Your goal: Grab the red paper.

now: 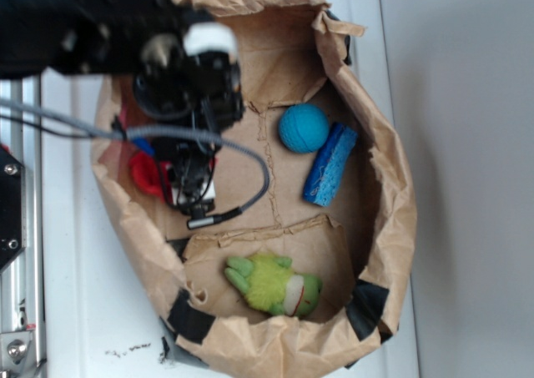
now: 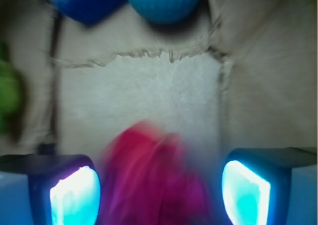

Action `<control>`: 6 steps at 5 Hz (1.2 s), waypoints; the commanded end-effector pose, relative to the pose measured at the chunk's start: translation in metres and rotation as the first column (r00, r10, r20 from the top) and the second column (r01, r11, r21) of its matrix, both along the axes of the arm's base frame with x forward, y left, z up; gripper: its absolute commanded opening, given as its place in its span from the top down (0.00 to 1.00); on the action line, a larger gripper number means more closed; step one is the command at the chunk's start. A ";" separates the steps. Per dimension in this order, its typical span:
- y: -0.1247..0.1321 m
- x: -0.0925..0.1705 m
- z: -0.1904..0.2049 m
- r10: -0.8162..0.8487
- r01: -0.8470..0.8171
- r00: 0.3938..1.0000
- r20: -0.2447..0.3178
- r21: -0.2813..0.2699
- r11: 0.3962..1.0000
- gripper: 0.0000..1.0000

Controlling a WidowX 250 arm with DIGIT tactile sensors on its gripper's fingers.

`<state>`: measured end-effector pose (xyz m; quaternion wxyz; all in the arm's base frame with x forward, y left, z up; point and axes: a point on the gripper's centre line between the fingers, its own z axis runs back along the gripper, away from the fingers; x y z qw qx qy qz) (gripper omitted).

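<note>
1. The red paper (image 2: 151, 178) was a blurred, wrinkled red-magenta wad at the wrist view's lower centre.
2. The gripper (image 2: 160, 190) stood open, its 2 fingers (image 2: 74, 192) flanking the wad, contact unclear.
3. Exterior view: it (image 1: 147, 174) lay at centre left, inside the paper bag (image 1: 392, 228).

red paper (image 1: 147, 174): we see it mostly hidden behind the gripper (image 1: 193, 196) in exterior; wrist shows a blurred mass cut by the bottom edge
blue ball (image 2: 164, 1): cropped at top
contact with fingers (image 2: 74, 195): we can't tell
</note>
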<state>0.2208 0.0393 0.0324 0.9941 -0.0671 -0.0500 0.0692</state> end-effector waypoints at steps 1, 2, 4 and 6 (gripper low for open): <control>0.014 0.022 0.006 -0.036 0.036 0.999 0.010 0.015 0.999 1.00; 0.011 0.021 0.029 -0.045 0.045 0.998 0.040 -0.011 0.999 1.00; 0.012 0.022 0.108 -0.132 0.131 0.989 0.064 0.022 0.991 1.00; 0.027 0.015 0.136 -0.161 0.169 0.982 0.104 -0.080 0.982 0.00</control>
